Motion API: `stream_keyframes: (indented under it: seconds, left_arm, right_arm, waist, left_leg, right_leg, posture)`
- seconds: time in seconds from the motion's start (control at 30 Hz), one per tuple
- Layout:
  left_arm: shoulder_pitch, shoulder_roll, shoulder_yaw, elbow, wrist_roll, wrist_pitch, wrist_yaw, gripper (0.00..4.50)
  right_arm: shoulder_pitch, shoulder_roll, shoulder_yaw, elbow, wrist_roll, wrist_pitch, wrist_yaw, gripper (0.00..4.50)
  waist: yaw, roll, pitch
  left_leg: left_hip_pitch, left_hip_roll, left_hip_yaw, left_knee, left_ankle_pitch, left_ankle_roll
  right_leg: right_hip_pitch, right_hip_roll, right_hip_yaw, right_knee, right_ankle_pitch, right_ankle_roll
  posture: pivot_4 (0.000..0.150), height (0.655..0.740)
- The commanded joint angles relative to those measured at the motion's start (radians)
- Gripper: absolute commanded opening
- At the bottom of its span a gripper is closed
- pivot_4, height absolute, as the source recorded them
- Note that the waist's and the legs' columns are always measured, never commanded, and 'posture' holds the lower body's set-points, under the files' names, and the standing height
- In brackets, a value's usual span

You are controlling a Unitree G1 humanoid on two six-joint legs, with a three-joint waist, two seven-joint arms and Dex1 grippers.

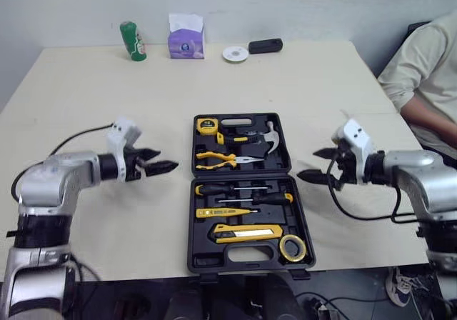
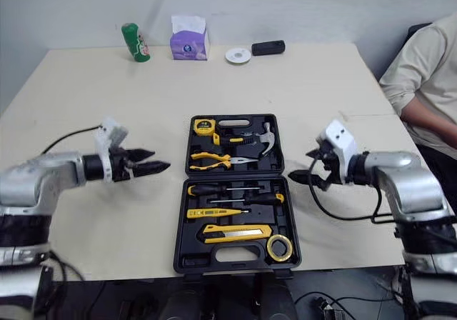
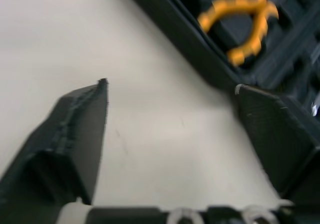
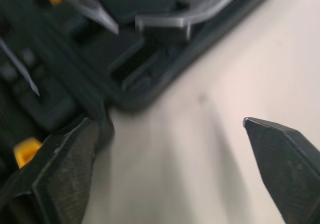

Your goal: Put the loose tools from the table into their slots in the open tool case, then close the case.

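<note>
The black tool case (image 1: pixel 241 191) lies open flat in the middle of the table. Its far half holds a yellow tape measure (image 1: pixel 207 126), a hammer (image 1: pixel 265 140) and yellow-handled pliers (image 1: pixel 216 161). The near half holds screwdrivers (image 1: pixel 243 194), a yellow utility knife (image 1: pixel 246 233) and a roll of tape (image 1: pixel 293 248). My left gripper (image 1: pixel 161 161) hovers open just left of the case, empty. On the case's right side my right gripper (image 1: pixel 319 164) stands open and empty. The left wrist view shows the pliers (image 3: pixel 240 26); the right wrist view shows the hammer head (image 4: pixel 192 6).
A green can (image 1: pixel 133 41), a purple tissue box (image 1: pixel 186 38), a white disc (image 1: pixel 235 53) and a small black device (image 1: pixel 265 46) stand along the table's far edge. A person in a light shirt (image 1: pixel 421 70) sits at the right side of the table.
</note>
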Motion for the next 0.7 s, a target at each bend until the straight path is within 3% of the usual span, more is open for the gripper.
stream_keyframes:
  seconds: [0.03, 0.27, 0.5, 0.53, 0.6, 0.7]
  left_arm:
    - [-0.068, -0.063, 0.05, 0.002, -0.052, 0.203, 0.077, 4.42]
    - [-0.116, -0.134, -0.01, 0.019, -0.021, 0.288, 0.18, 4.42]
    - [-0.116, -0.15, -0.06, 0.06, 0.012, 0.183, 0.209, 4.42]
    - [-0.105, -0.142, -0.082, 0.05, 0.02, 0.151, 0.201, 4.19]
    - [-0.084, -0.138, -0.108, 0.035, 0.019, 0.129, 0.19, 3.66]
    - [-0.057, -0.143, -0.132, 0.018, 0.026, 0.118, 0.2, 2.33]
  right_arm:
    - [-0.088, 0.054, -0.013, -0.017, 0.067, 0.204, -0.072, 4.5]
    - [-0.202, 0.161, 0.017, 0.084, 0.033, 0.31, -0.222, 4.5]
    - [-0.24, 0.199, 0.033, 0.178, 0.01, 0.306, -0.298, 4.5]
    - [-0.239, 0.201, 0.037, 0.18, 0.01, 0.302, -0.3, 4.5]
    - [-0.236, 0.208, 0.036, 0.186, 0.004, 0.292, -0.317, 3.99]
    - [-0.238, 0.233, 0.013, 0.212, -0.018, 0.264, -0.376, 2.65]
  waist:
    - [-0.001, 0.0, 0.0]
    - [-0.004, 0.0, 0.0]
    - [-0.004, 0.0, 0.0]
    - [-0.004, 0.0, 0.0]
    - [-0.004, 0.0, 0.0]
    - [-0.008, 0.0, 0.0]
  left_leg:
    - [0.0, 0.0, 0.0, 0.0, 0.0, 0.0]
    - [-0.011, -0.001, 0.002, 0.001, 0.002, 0.0]
    - [-0.011, -0.002, 0.004, 0.002, 0.003, 0.0]
    - [-0.01, -0.002, 0.004, 0.002, 0.004, 0.0]
    - [-0.01, -0.002, 0.004, 0.002, 0.004, -0.001]
    - [-0.01, -0.002, 0.005, 0.002, 0.004, -0.001]
  right_leg:
    - [0.0, 0.0, 0.0, 0.001, 0.0, 0.0]
    - [-0.012, 0.001, 0.001, 0.004, 0.001, 0.001]
    - [-0.013, 0.001, 0.004, 0.008, 0.001, 0.001]
    - [-0.013, 0.001, 0.004, 0.009, 0.001, 0.001]
    - [-0.014, 0.001, 0.004, 0.009, 0.001, 0.001]
    - [-0.014, 0.001, 0.005, 0.009, 0.001, 0.001]
  posture:
    - [0.15, 0.7316]
    - [0.15, 0.7316]
    - [0.15, 0.7316]
    - [0.15, 0.7316]
    - [0.15, 0.7316]
    - [0.15, 0.7316]
